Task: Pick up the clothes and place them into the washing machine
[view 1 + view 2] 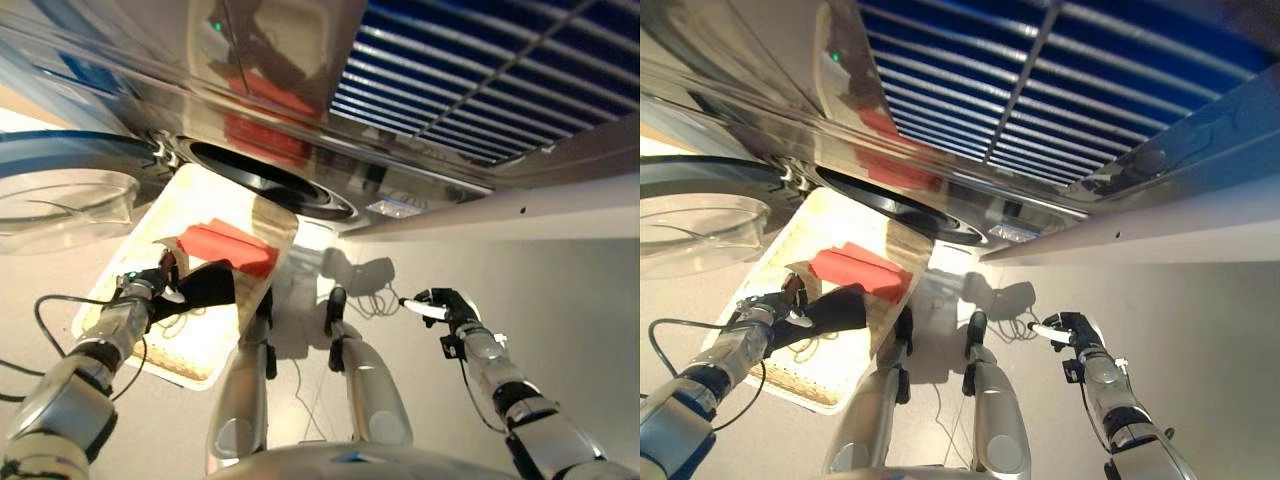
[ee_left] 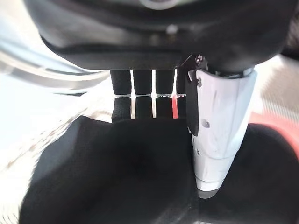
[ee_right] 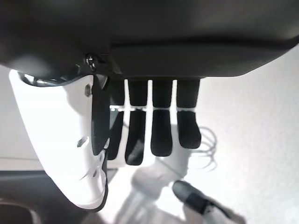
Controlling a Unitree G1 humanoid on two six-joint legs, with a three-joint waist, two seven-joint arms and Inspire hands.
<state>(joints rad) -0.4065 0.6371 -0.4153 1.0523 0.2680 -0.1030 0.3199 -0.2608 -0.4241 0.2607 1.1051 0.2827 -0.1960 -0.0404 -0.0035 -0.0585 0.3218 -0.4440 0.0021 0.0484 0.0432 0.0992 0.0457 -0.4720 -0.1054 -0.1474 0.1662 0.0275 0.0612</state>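
Observation:
A shallow wicker basket (image 1: 190, 352) sits beside the washing machine, below its dark round opening (image 1: 262, 182). In it lie a red cloth (image 1: 228, 247) and a black cloth (image 1: 208, 286). My left hand (image 1: 150, 288) is in the basket, with its fingers and white-covered thumb (image 2: 217, 135) closed on the black cloth (image 2: 117, 177). The red cloth (image 2: 275, 126) lies just past the hand. My right hand (image 1: 445, 303) hangs over the floor at the right, fingers (image 3: 161, 121) relaxed and holding nothing.
The machine's round glass door (image 1: 60, 200) stands open at the left, next to the basket. A white ledge (image 1: 520, 215) runs along the right, with a blue slatted panel (image 1: 450, 70) above it. Pale floor (image 1: 560, 290) lies under the right hand.

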